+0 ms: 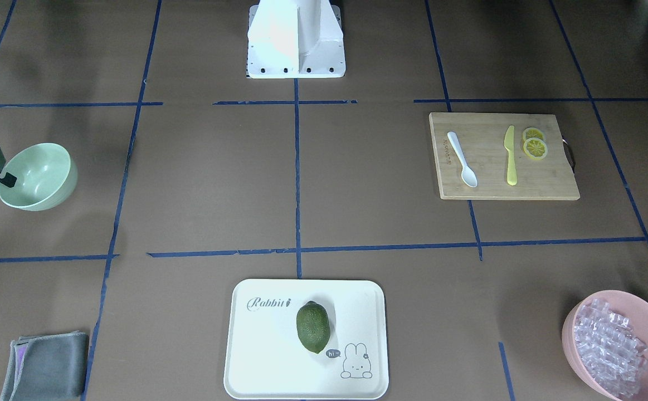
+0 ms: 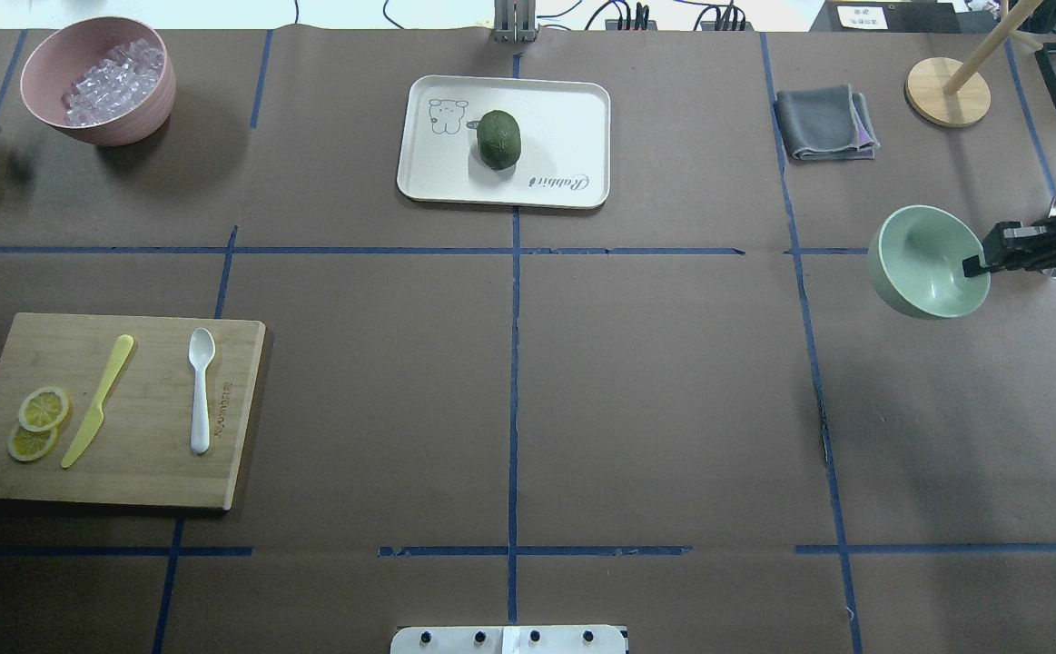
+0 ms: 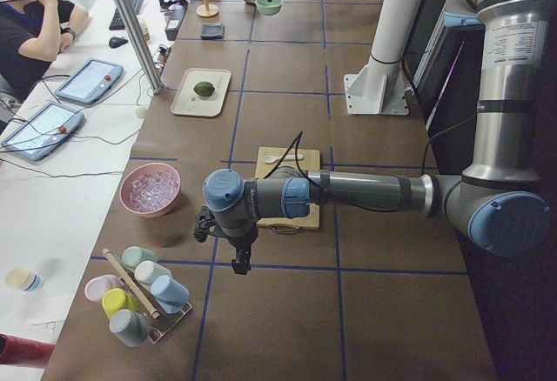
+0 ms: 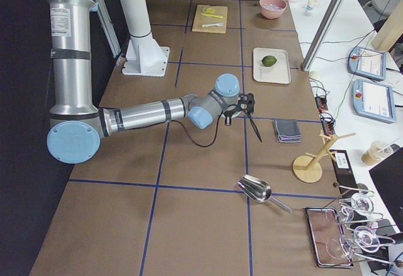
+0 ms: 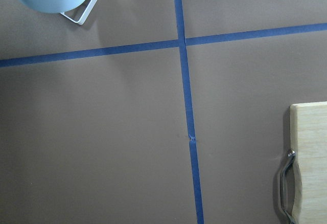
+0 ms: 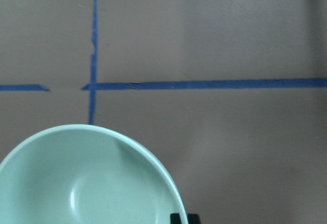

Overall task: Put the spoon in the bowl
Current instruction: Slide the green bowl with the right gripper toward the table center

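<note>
The white spoon (image 2: 201, 391) lies on a wooden cutting board (image 2: 146, 463) at the table's left, scoop away from me; it also shows in the front view (image 1: 462, 159). The mint-green bowl (image 2: 925, 262) is at the far right, tilted, and empty inside (image 6: 76, 183). My right gripper (image 2: 977, 265) is shut on the bowl's rim (image 1: 37, 177). My left gripper (image 3: 238, 264) hangs over bare table beside the board's end; it shows only in the left side view, and it is open.
On the board lie a yellow-green knife (image 2: 96, 400) and lemon slices (image 2: 37, 422). A pink bowl with clear cubes (image 2: 96, 80) stands far left, a white tray (image 2: 573, 109) with a green fruit far centre, a grey cloth (image 2: 823, 123) and a wooden stand (image 2: 945, 91) far right.
</note>
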Robot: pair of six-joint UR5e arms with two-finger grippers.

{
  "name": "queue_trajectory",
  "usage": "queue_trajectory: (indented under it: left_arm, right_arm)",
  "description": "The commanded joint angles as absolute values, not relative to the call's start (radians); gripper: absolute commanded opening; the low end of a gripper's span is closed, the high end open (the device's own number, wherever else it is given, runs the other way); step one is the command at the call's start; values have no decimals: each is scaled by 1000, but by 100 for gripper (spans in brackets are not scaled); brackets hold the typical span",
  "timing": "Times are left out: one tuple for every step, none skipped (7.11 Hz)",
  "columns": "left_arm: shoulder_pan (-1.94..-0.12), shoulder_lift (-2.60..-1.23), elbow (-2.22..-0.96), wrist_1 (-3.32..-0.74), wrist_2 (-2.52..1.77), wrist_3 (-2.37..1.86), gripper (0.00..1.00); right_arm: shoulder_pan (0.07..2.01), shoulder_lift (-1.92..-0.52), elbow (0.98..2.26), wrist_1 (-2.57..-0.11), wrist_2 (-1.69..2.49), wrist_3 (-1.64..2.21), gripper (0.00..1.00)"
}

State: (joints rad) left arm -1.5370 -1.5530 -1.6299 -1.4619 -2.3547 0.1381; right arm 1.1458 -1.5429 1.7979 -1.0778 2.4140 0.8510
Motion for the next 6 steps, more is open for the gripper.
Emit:
queue_trajectory:
  left_arm:
    - [-1537, -1552, -1631, -1462, -2355, 138, 100]
    - [-1537, -1552, -1631, -1462, -2355, 138, 100]
    - [-1537, -1552, -1631, -1462, -2355, 138, 100]
    - [-1537, -1552, -1631, -1460, -2355, 138, 100]
    - [-1537, -1552, -1626, -1460, -2355, 138, 100]
    - [-1537, -1552, -1625, -1460, -2355, 140, 100]
  right_arm:
    - [1018, -1386, 1913, -1316, 2357, 969, 0]
    - [908, -1323, 1913, -1316, 2274, 1100, 1]
    - [773, -1231, 1904, -1321, 2150, 1241, 1]
    - [659, -1165, 1878, -1321, 2044, 1341, 1]
    - [594, -1076, 1802, -1319, 1957, 1406, 1]
    - [557, -1037, 1745, -1315, 1922, 1425, 1]
